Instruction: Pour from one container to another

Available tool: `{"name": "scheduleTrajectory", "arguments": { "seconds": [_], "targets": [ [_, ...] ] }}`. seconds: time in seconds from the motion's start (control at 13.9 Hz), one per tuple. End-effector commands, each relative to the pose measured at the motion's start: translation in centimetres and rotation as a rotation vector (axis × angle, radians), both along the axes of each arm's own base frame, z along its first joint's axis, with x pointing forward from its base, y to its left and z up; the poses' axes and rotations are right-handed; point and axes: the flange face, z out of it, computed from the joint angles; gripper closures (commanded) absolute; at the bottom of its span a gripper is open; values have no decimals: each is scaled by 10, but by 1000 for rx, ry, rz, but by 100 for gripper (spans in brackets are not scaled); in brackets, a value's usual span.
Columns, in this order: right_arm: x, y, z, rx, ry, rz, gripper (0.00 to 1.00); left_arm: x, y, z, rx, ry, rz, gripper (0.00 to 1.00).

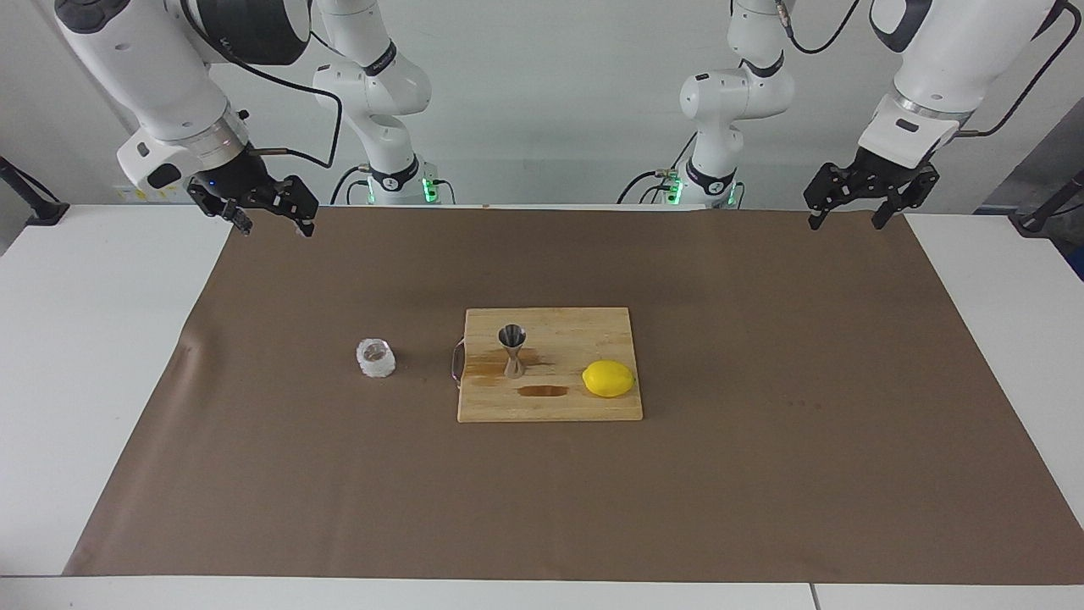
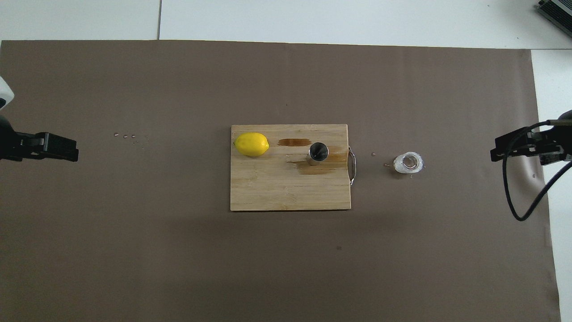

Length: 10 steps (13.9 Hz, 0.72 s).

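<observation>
Facing view: bumpy glass cup (image 1: 375, 357) upright on brown mat (image 1: 762, 474), beside board (image 1: 550, 407) toward right arm's end; steel jigger (image 1: 512, 349) upright on board. Cup likely light, rigid, fragile, slippery; grasp sidewall. Left gripper (image 1: 849, 216), right gripper (image 1: 273, 223) open, empty, raised.

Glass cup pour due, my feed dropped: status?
Both grippers, left and right, open, raised, empty. Glass cup upright beside board. Jigger on board. Nothing blocking.
</observation>
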Motion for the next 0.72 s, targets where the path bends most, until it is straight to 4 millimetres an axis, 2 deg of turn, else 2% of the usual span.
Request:
{"name": "scheduleTrajectory", "arguments": {
  "seconds": [0.0, 0.65],
  "targets": [
    [-3, -1, 3, -4, -8, -14, 0, -10, 4, 11, -14, -6, -7, 0],
    [-3, -1, 3, -4, -8, -14, 0, -14, 7, 11, -14, -3, -4, 0]
  ]
}}
